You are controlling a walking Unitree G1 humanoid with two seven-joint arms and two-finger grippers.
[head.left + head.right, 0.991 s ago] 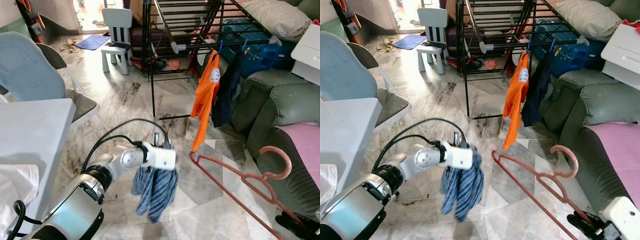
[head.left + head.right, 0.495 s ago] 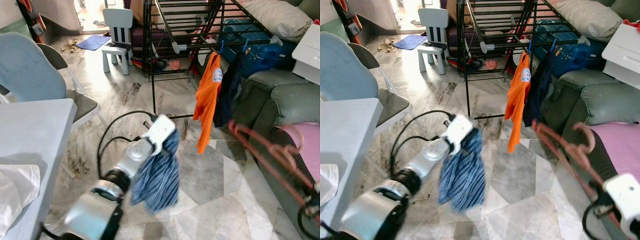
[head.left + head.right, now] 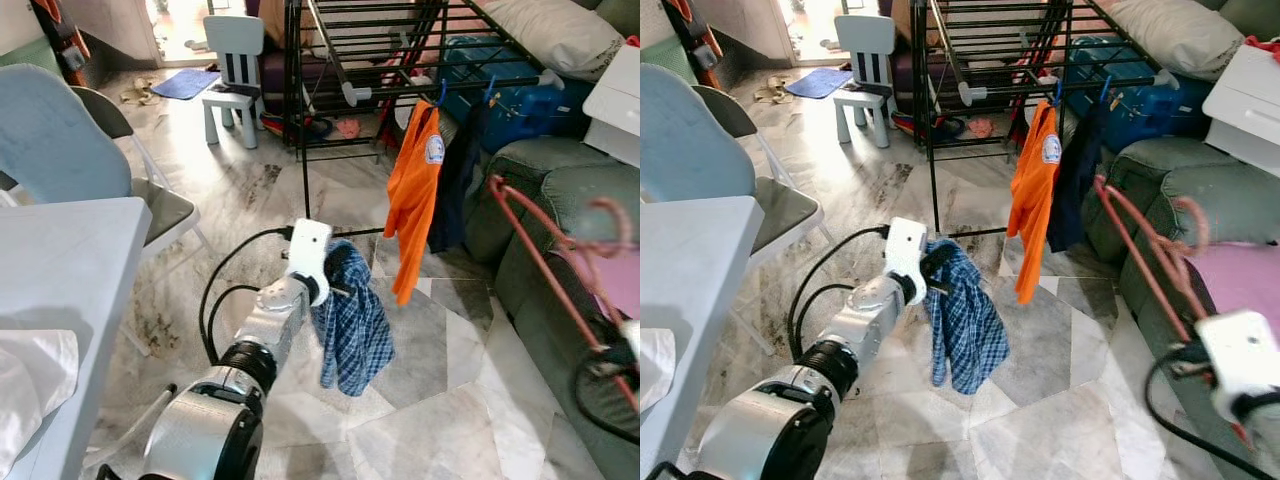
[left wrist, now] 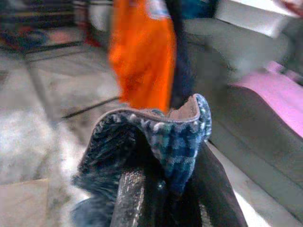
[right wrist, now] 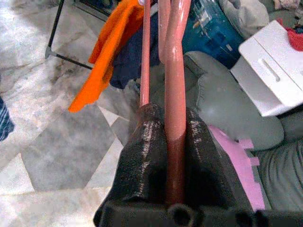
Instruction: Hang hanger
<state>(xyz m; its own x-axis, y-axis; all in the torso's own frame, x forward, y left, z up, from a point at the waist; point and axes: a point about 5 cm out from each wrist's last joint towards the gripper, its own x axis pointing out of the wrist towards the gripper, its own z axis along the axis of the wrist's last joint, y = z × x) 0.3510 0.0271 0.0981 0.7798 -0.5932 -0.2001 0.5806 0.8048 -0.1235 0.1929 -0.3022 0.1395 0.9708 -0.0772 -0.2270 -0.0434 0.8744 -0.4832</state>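
Left eye view: you raised left gripper [image 3: 335, 272] since a second ago; blue plaid cloth [image 3: 352, 325] now hangs higher, nearer drying rack [image 3: 372, 60]. Red hanger [image 3: 545, 265] swung from low and flat to near upright, one end uppermost. Judgement: both positioned for dressing hanger, not yet hung.

Left wrist view: jaws clenched on cloth fold.

Right wrist view: right gripper [image 5: 174, 156] jaws clamped tight on hanger bar.

A lived-in home is showing here, a living room doubling as a laundry corner: a black drying rack [image 3: 380, 60] is standing on the marble-patterned floor [image 3: 440, 400] with an orange shirt [image 3: 415, 200] hanging from it, a grey-green sofa [image 3: 560, 200] is sitting alongside, and a child's white chair [image 3: 232, 75] is waiting behind.
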